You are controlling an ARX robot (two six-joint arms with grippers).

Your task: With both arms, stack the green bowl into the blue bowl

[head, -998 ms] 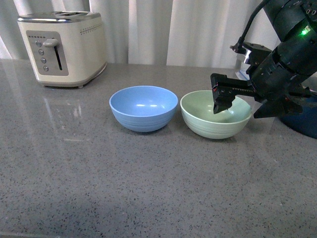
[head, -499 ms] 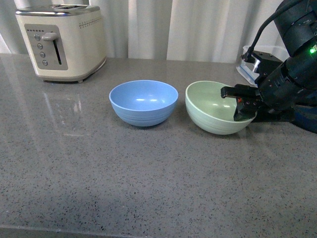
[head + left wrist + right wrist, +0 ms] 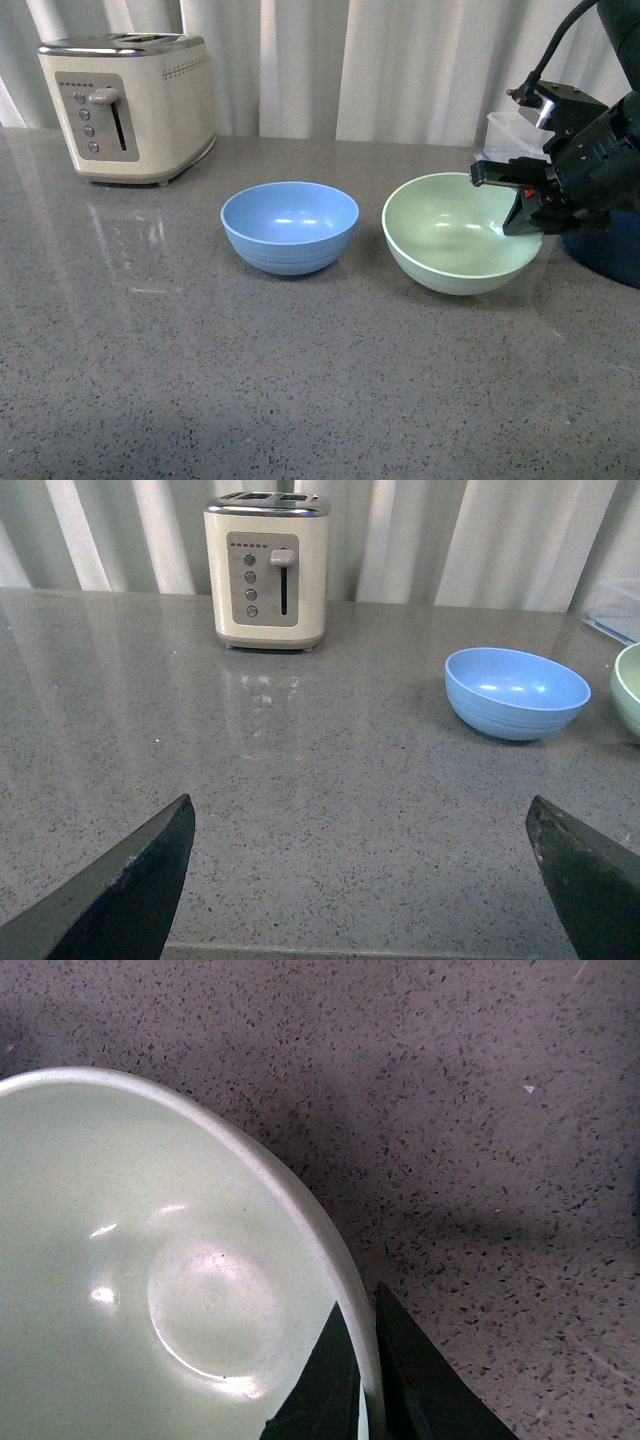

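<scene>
The pale green bowl (image 3: pixel 455 235) is tilted toward me at the right of the counter, its right rim pinched by my right gripper (image 3: pixel 525 212). In the right wrist view one black finger lies inside the green bowl (image 3: pixel 150 1280) and one outside, so the right gripper (image 3: pixel 366 1380) is shut on the rim. The light blue bowl (image 3: pixel 289 226) stands upright just left of the green one, a small gap between them. My left gripper (image 3: pixel 360 875) hangs open low over bare counter, well short of the blue bowl (image 3: pixel 517 691); a sliver of green bowl (image 3: pixel 630 685) shows at the frame edge.
A cream toaster (image 3: pixel 130 105) stands at the back left. A dark navy pot (image 3: pixel 605 250) sits right behind my right arm, with a clear container (image 3: pixel 510 135) behind it. White curtains close the back. Grey speckled counter (image 3: pixel 250 380) stretches in front.
The right gripper closed on the green bowl's right rim, then drew right and up, tipping the bowl toward me. The blue bowl has not moved.
</scene>
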